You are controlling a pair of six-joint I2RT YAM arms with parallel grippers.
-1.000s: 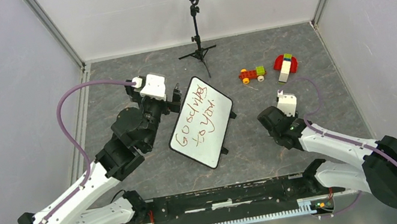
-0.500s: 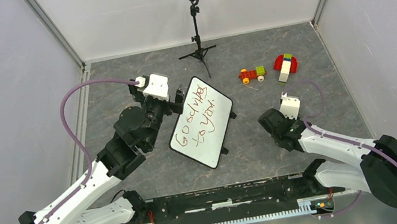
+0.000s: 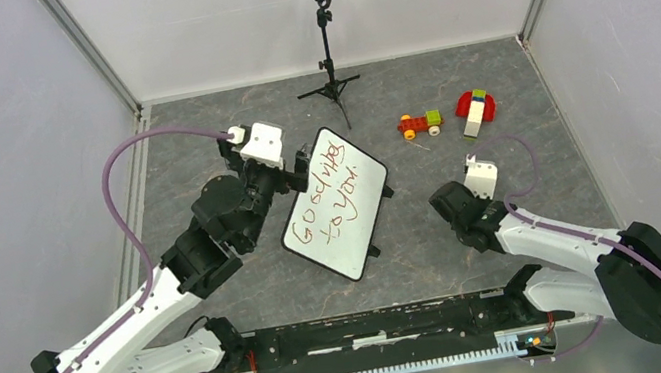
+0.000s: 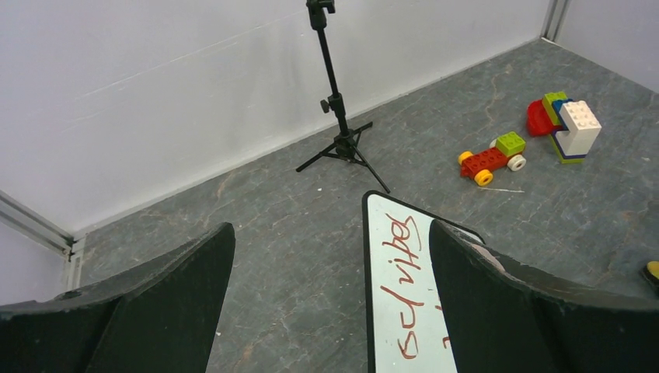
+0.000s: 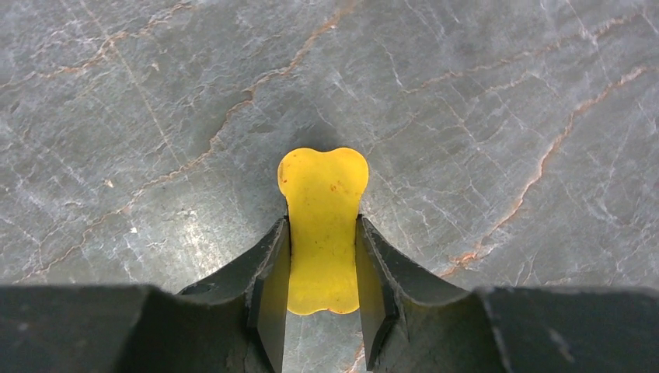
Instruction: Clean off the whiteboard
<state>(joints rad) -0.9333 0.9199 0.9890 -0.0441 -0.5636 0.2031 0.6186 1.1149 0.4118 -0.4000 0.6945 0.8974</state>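
Observation:
The whiteboard [image 3: 335, 204] lies flat and tilted in the middle of the floor, with red handwriting on it. It also shows in the left wrist view [image 4: 404, 295]. My left gripper [image 3: 292, 173] is open and empty over the board's far left edge; in the left wrist view [image 4: 330, 231] the right finger [image 4: 497, 303] hangs over the board and the left one over bare floor. My right gripper [image 3: 451, 203], to the right of the board, points down and is shut [image 5: 322, 227] on a yellow bone-shaped eraser piece [image 5: 324, 194] just above the floor.
A microphone stand [image 3: 326, 45] stands behind the board. A red and green toy car [image 3: 419, 123] and a stack of coloured blocks [image 3: 475, 110] lie at the far right. Grey walls enclose the floor on three sides.
The left arm has crept slightly toward the board's far left edge. The right arm has shifted a little, and its gripper has just closed on the yellow piece.

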